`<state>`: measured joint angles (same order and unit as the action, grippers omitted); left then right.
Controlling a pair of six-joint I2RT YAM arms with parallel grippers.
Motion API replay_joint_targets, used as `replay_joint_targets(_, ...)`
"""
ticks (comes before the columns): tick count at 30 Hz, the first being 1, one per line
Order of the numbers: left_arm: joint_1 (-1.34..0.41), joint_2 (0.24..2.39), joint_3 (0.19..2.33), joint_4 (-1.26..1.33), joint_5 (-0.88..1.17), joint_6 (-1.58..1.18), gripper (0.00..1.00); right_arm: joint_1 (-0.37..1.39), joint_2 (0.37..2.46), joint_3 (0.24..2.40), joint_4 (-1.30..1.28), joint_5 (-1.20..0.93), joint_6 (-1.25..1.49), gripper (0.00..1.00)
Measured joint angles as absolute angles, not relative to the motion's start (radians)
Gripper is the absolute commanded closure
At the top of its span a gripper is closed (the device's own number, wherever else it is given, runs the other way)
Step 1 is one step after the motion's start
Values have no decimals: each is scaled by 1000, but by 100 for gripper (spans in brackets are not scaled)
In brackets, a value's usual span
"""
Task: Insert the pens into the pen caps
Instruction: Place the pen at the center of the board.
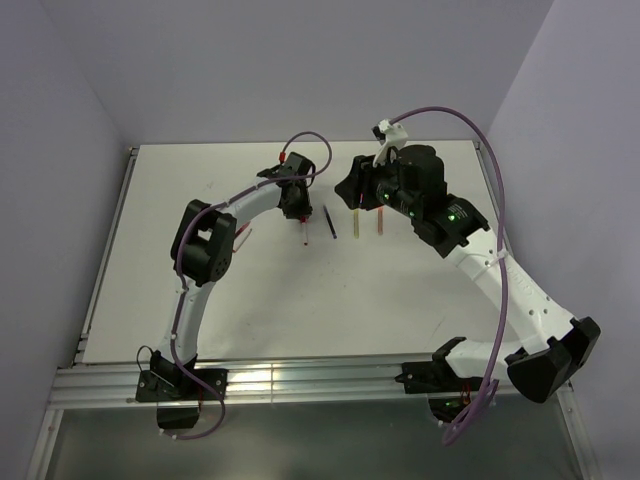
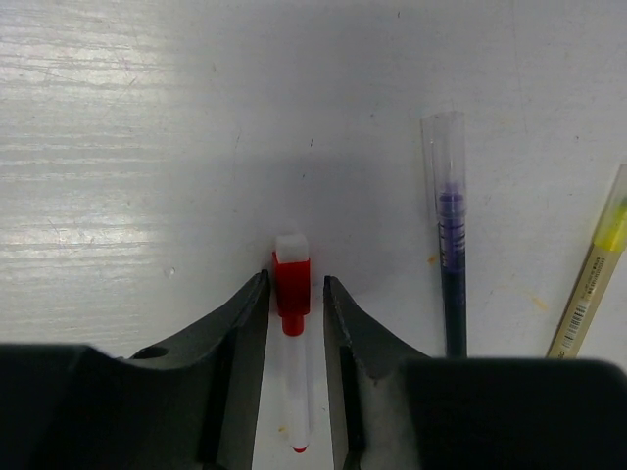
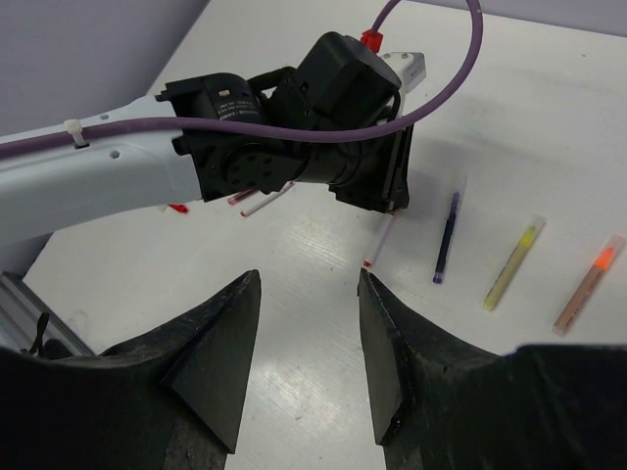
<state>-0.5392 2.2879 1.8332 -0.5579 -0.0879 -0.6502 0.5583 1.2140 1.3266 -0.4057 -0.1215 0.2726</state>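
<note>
A white pen (image 2: 294, 362) with a red collar lies on the table between my left gripper's (image 2: 295, 284) fingers. The jaws stand just off it on both sides, narrowly open. In the top view this pen (image 1: 303, 235) pokes out below the left gripper (image 1: 298, 212). Right of it lie a dark blue pen (image 2: 451, 264) with a clear cap, an olive-yellow pen (image 2: 598, 274) and an orange pen (image 3: 588, 286). My right gripper (image 3: 307, 284) is open and empty, hovering above the table near these pens. A small red cap (image 3: 177, 208) lies partly hidden behind the left arm.
Two more red and white pens (image 3: 260, 201) lie beside the left arm's forearm (image 1: 240, 205). The purple cable (image 1: 480, 140) loops over the right arm. The table's metal rail (image 1: 300, 380) runs along the near edge.
</note>
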Motion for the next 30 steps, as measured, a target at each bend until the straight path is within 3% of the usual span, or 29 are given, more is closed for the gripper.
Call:
replay_joint_targets(15,-537,2265,1831,-531,-106,-601,61,558,1216,1327,-406,-118,273,47)
replay_joint_targets(30,-518,1793,1437,-490,-308,-593,61,557,1224,1327,-412,-116,273,48)
